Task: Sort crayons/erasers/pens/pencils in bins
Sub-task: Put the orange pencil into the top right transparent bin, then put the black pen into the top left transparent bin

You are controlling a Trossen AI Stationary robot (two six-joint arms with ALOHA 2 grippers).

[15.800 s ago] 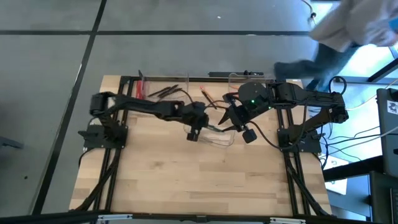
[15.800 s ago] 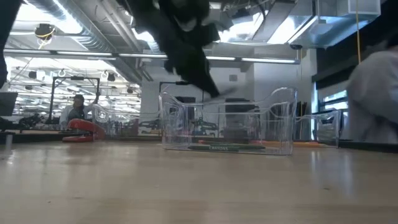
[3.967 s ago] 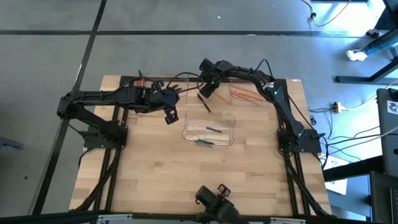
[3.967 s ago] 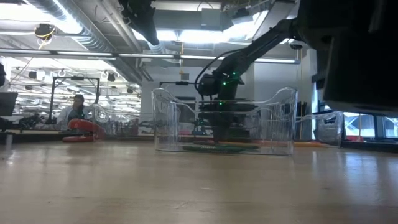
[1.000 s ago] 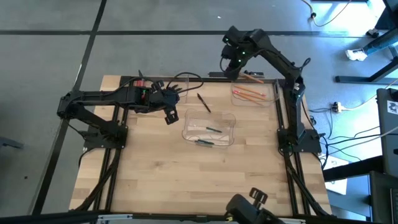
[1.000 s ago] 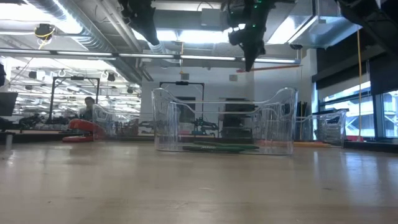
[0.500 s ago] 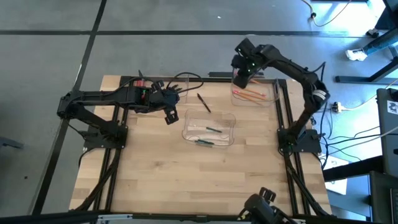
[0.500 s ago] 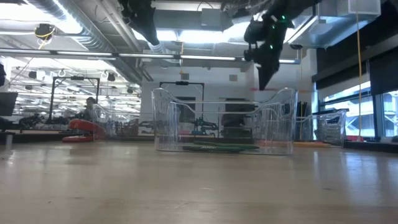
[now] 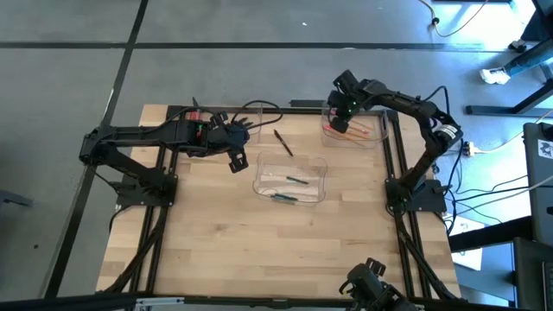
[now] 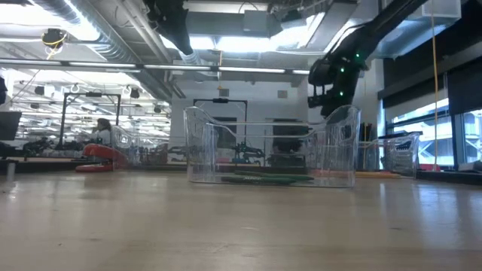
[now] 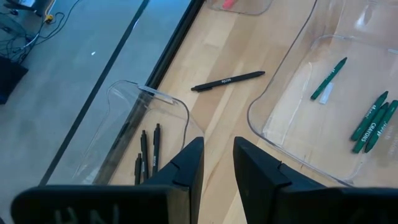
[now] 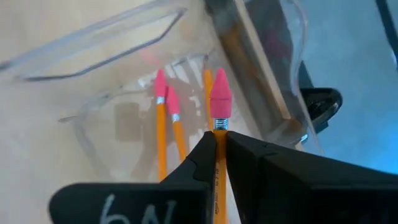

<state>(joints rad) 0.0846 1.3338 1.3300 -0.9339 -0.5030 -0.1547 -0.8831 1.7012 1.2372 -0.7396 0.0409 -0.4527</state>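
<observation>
We take the wooden table (image 9: pixel 225 233) as our landmark, and on it stand three clear bins: the middle bin (image 9: pixel 290 181) near the table's centre holds the green crayons (image 11: pixel 369 121), the bin at the far right corner (image 9: pixel 367 130) holds orange pencils (image 12: pixel 163 140), and the bin at the far edge left of centre (image 11: pixel 127 134) holds several pens (image 11: pixel 148 152). One more black pen (image 11: pixel 227 81) lies loose on the table between the pen bin and the crayon bin, touching neither. The right gripper (image 12: pixel 216 144) hangs over the far right bin and is clenched on a pencil with a pink eraser cap (image 12: pixel 219 99), which points down toward the pencils already lying there. To do this step well, we think it should lower until the pencil is inside the bin walls, turn it nearly parallel to the others, and only then let go, so it does not bounce out over the rim. The left gripper (image 11: pixel 216 163) waits over the table just beside the pen bin, its fingers a little apart and holding nothing.
</observation>
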